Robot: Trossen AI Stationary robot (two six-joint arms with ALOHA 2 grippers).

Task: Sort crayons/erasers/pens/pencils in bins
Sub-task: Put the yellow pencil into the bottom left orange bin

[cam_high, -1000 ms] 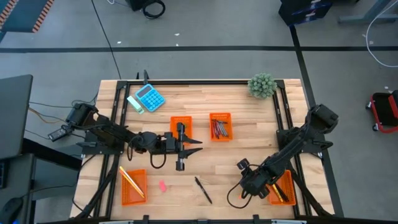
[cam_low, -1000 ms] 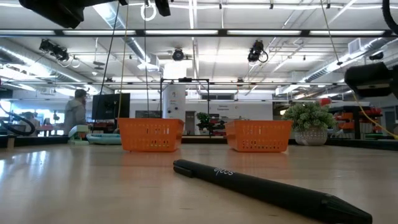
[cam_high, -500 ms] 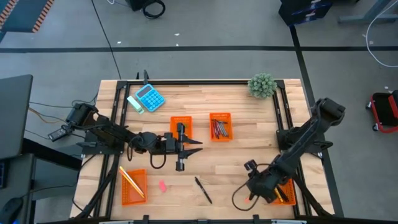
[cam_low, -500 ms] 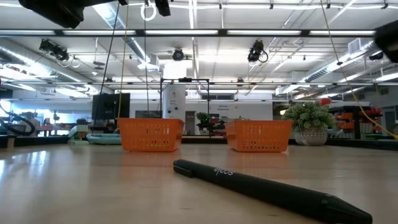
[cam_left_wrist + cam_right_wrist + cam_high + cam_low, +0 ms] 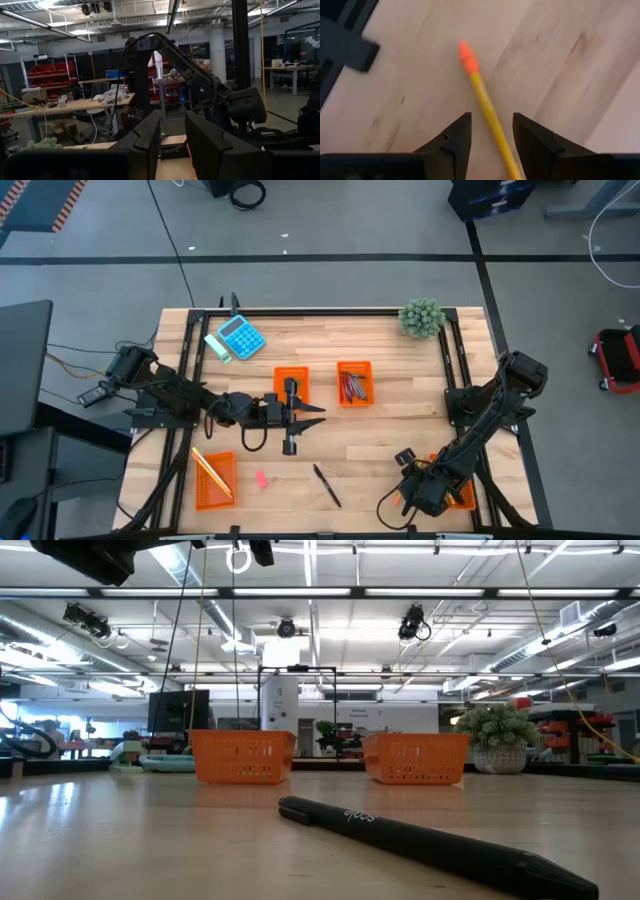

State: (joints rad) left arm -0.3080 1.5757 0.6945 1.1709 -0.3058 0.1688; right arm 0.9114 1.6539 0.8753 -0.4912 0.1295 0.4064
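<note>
My right gripper (image 5: 402,498) is low over the table near its front edge, right of centre. It is open, and its fingers stand on either side of a thin yellow stick with an orange end (image 5: 481,95) that lies flat on the wood. My left gripper (image 5: 315,417) hangs open and empty beside the far-left orange bin (image 5: 292,383). A black pen (image 5: 325,485) and a pink eraser (image 5: 262,478) lie on the table near the front. A green stapler (image 5: 217,348) lies by the blue calculator (image 5: 240,336).
The far-right bin (image 5: 354,383) holds several reddish and dark sticks. The front-left bin (image 5: 214,478) holds yellow pencils. The front-right bin (image 5: 458,485) is partly under my right arm. A small plant (image 5: 421,317) stands at the far right. The table's dark frame edge (image 5: 345,47) is close to the yellow stick.
My right gripper has gone toward the table's near edge and a little toward its right. The right arm has left the low view.
</note>
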